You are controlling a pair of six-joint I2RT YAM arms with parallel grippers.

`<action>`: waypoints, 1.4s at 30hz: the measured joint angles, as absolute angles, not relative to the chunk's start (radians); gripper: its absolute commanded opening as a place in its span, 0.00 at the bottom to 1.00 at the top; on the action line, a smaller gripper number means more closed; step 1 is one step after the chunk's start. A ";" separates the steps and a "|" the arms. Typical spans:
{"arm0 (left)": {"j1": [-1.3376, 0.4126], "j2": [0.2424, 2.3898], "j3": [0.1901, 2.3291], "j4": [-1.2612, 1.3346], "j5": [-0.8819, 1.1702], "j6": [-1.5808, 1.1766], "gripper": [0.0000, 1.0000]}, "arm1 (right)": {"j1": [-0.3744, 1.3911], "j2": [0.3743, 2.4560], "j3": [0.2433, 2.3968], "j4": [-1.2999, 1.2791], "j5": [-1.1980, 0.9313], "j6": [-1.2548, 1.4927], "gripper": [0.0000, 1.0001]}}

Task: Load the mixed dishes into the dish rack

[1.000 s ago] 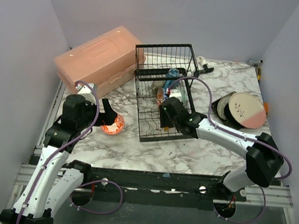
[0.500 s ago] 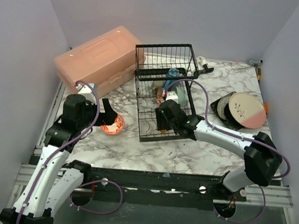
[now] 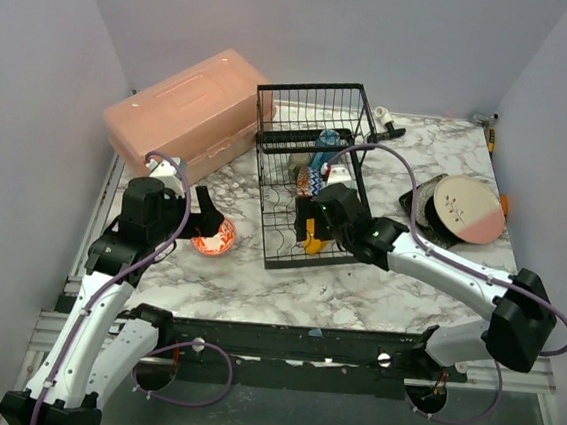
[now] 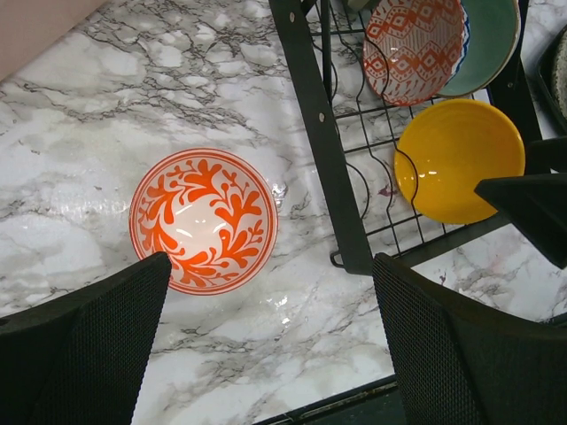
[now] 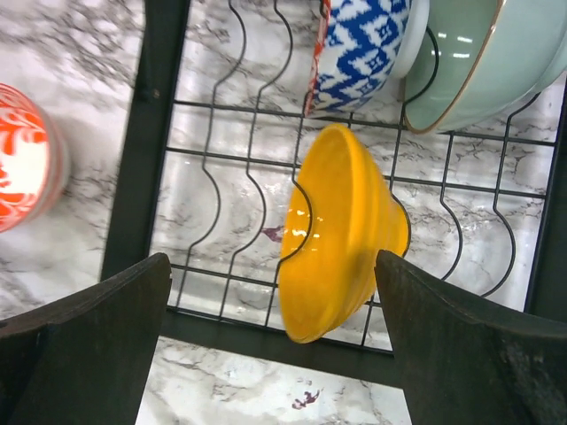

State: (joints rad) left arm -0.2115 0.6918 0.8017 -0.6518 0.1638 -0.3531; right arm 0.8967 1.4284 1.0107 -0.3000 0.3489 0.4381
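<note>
Black fingers of the right gripper [image 5: 270, 264] stand wide, holding nothing, over the yellow bowl [image 5: 341, 230], which is tilted on edge in a slot of the dish rack [image 5: 159, 106]. Blue-patterned bowl [image 5: 359, 44] at 12 o'clock, mint bowl [image 5: 478, 62] at 1 o'clock. Risk: a finger clipping the yellow rim on withdrawal could roll it from its wire. Left gripper [image 4: 270, 266], also wide, hovers over the red-patterned bowl [image 4: 204, 220].

High rear view, wrist views down, sharing rack [image 4: 322, 142]
</note>
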 measured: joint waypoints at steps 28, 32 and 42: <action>-0.196 0.815 0.550 -0.623 -0.034 -0.861 0.73 | 0.897 1.226 0.918 -0.291 0.370 0.463 1.00; -0.191 0.813 0.522 -0.600 -0.048 -0.885 0.69 | 0.897 1.215 0.916 -0.291 0.370 0.464 1.00; -0.181 0.960 0.519 -0.532 -0.038 -0.873 0.38 | 0.897 1.193 0.892 -0.294 0.375 0.473 1.00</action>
State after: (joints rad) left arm -0.1810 0.9600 0.5190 -0.5320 -0.0383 -0.8734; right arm 0.8967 1.1927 0.8925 -0.2943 0.3752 0.4728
